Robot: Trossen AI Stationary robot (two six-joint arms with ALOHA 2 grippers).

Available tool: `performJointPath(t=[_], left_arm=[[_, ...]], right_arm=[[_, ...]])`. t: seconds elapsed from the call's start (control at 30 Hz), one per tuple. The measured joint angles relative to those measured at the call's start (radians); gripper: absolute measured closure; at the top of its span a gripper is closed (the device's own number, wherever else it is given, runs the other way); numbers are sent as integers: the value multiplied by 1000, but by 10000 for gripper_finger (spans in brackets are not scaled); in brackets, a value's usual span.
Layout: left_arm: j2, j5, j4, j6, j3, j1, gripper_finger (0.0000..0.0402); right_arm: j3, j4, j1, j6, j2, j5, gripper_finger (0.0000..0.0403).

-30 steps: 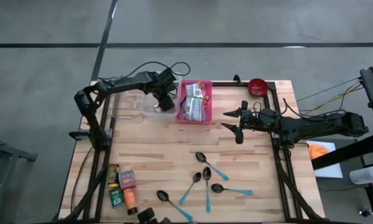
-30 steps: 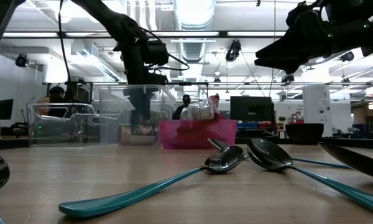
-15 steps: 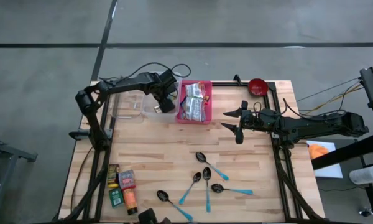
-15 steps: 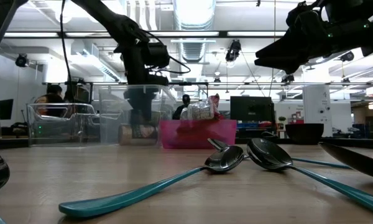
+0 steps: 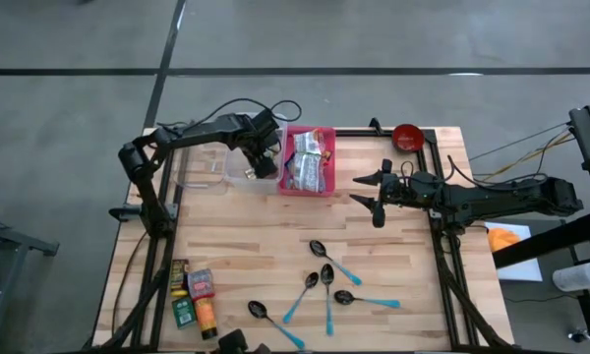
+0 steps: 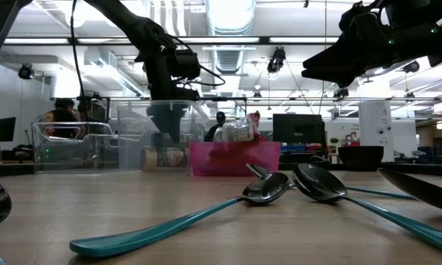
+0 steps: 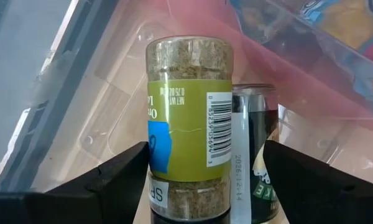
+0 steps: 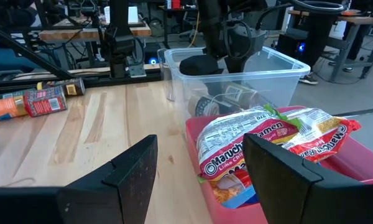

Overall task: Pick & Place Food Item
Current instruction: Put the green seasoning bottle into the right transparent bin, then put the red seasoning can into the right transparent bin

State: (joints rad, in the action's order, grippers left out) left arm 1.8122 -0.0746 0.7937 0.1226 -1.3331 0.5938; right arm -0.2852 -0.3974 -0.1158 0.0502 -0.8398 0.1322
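Note:
A spice jar (image 7: 188,112) with a green label and a dark cap lies on its side on the floor of the clear plastic bin (image 5: 238,173), next to a dark jar (image 7: 261,149). It also shows low in the bin in the low view (image 6: 164,157). My left gripper (image 7: 205,148) hangs over the bin, pointing steeply down. It is open, one finger on each side of the spice jar and clear of it. Over the table's right half, my right gripper (image 5: 371,194) waits in the air, open and empty.
A pink bin (image 5: 308,162) of ramen packets (image 8: 242,140) stands right of the clear bin. A second clear container (image 5: 202,167) lies to its left. A red bowl (image 5: 406,136) is at the far right. Several teal-handled spoons (image 5: 324,285) and food items (image 5: 195,295) lie near the front.
My left gripper has opened over the clear bin without moving and let go of the spice jar, which now lies on its side on the bin's floor.

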Motion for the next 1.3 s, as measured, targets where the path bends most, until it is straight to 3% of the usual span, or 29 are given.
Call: performJointPath(t=[0.9, 1.3], left_arm=[[-10, -3, 48, 1, -39, 0, 83], [-159, 38, 83, -129, -44, -12, 83]], right_arm=[[0, 0, 0, 1, 0, 0, 168], [0, 0, 0, 0, 0, 0, 168]])
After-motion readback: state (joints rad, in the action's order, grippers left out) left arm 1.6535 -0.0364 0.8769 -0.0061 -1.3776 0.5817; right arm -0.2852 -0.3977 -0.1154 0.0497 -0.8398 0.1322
